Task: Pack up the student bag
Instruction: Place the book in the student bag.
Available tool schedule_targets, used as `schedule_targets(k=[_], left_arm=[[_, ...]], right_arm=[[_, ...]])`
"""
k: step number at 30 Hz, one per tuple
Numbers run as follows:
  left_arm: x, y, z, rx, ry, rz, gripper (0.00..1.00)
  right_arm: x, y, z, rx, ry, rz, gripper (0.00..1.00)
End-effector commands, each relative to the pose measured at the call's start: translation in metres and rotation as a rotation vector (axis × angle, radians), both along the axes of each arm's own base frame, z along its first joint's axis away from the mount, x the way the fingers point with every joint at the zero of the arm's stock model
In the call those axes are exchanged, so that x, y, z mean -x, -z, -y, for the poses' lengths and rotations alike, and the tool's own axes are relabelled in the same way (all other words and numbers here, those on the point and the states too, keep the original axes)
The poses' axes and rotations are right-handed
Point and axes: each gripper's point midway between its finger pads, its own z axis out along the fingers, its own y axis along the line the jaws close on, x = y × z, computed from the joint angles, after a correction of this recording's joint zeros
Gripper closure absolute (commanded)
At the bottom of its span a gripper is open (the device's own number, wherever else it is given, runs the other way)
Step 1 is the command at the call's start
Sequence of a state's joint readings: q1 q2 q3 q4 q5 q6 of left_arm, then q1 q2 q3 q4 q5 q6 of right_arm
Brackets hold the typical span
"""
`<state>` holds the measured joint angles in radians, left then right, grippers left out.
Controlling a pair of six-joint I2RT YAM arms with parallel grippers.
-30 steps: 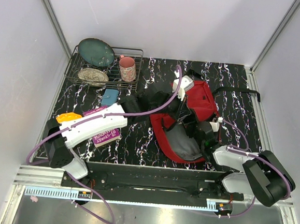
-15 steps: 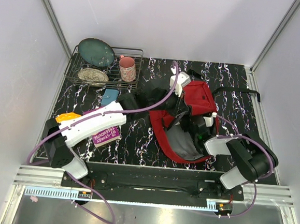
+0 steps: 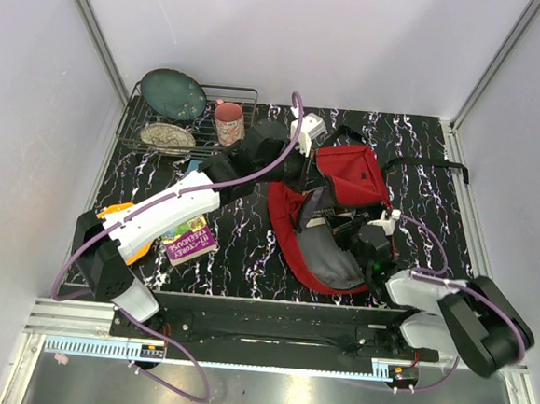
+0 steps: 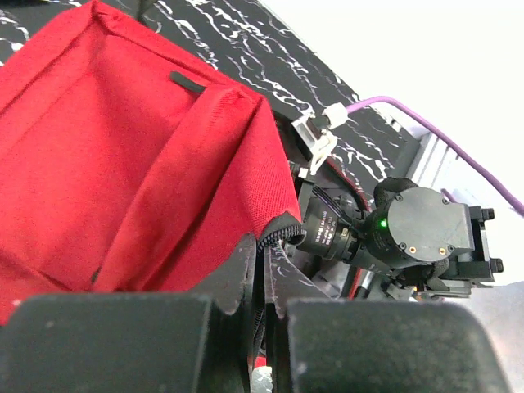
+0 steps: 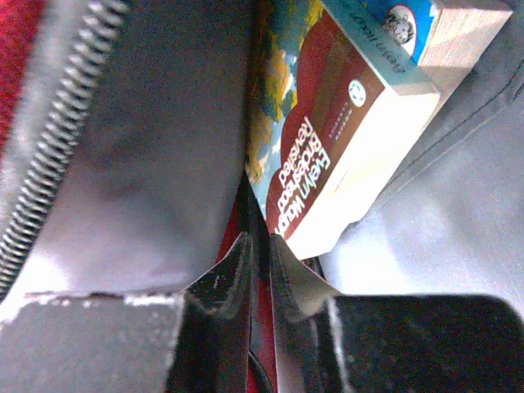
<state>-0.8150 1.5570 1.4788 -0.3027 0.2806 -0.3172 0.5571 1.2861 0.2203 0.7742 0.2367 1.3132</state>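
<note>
The student bag (image 3: 352,176) is a red backpack lying open at centre right, its grey lining (image 3: 327,253) showing. My left gripper (image 3: 311,179) reaches over from the left and is shut on the zipper edge (image 4: 282,228) of the bag's red upper flap (image 4: 123,164), holding it up. My right gripper (image 5: 260,244) sits inside the mouth, jaws nearly together with a thin red and black fold of the bag between them. Just beyond its tips, inside the bag, lie a brown and teal paperback (image 5: 327,155) and a blue-covered book (image 5: 409,29).
A wire rack (image 3: 244,95) at the back left holds a teal plate (image 3: 173,93), a speckled plate (image 3: 167,137) and a pink mug (image 3: 229,122). A purple book (image 3: 187,239) lies under the left arm beside an orange object (image 3: 119,213). A small blue item (image 3: 196,170) lies near the rack.
My left gripper has drawn the bag's flap up and toward the back left, widening the mouth. My right arm pushed into the bag, then drew back a little.
</note>
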Motion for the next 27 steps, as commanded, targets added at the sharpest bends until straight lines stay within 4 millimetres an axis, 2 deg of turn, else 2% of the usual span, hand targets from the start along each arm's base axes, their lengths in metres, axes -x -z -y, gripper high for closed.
schedule_targets(k=[1,2,4,5,6,10,13,18,19,20,21,22,23,24,25,26,27], left_arm=[[0.011,-0.036,0.008,0.126,0.056,0.039,1.00],[0.010,-0.037,0.009,0.132,0.056,0.043,1.00],[0.011,-0.038,0.010,0.134,0.062,0.042,1.00],[0.011,-0.039,0.010,0.133,0.064,0.042,1.00],[0.011,-0.041,0.010,0.136,0.063,0.048,1.00],[0.013,-0.043,0.010,0.142,0.073,0.046,1.00],[0.015,-0.045,0.011,0.148,0.083,0.046,1.00],[0.011,-0.048,0.010,0.135,0.088,0.077,1.00],[0.006,-0.045,0.010,0.122,0.078,0.077,1.00],[0.005,-0.043,0.009,0.108,0.082,0.068,1.00],[-0.001,-0.050,0.007,0.114,0.080,0.081,1.00],[-0.002,-0.049,0.008,0.113,0.089,0.072,1.00],[-0.004,-0.051,0.007,0.113,0.090,0.075,1.00],[-0.009,-0.054,0.004,0.114,0.083,0.083,1.00],[-0.013,-0.053,0.001,0.107,0.074,0.080,1.00],[-0.016,-0.053,0.000,0.102,0.068,0.082,1.00],[-0.023,-0.056,-0.005,0.098,0.055,0.094,1.00]], right_arm=[[0.015,0.009,0.009,0.103,-0.032,-0.052,0.86],[0.016,0.003,0.010,0.095,-0.028,-0.030,0.87],[0.019,0.005,0.015,0.092,-0.008,-0.042,0.90],[0.019,0.007,0.018,0.097,0.005,-0.062,0.92],[0.024,0.018,0.023,0.122,0.014,-0.115,0.93],[0.026,0.024,0.023,0.121,0.016,-0.133,0.96],[0.022,0.026,0.023,0.125,0.028,-0.141,0.96],[0.002,0.025,0.021,0.112,0.073,-0.100,0.95],[-0.006,0.019,0.016,0.102,0.076,-0.086,0.95],[-0.013,0.025,0.012,0.109,0.074,-0.096,0.95],[-0.018,0.024,0.004,0.100,0.056,-0.090,0.95],[-0.030,0.015,-0.005,0.077,0.048,-0.061,0.96],[-0.039,0.019,-0.013,0.058,0.038,-0.048,0.96],[-0.044,0.017,-0.023,0.036,0.006,-0.038,0.96],[-0.057,0.005,-0.035,0.007,-0.011,-0.006,0.95],[-0.063,0.014,-0.043,0.005,-0.031,-0.020,0.94],[-0.075,0.003,-0.056,-0.028,-0.059,-0.002,0.94]])
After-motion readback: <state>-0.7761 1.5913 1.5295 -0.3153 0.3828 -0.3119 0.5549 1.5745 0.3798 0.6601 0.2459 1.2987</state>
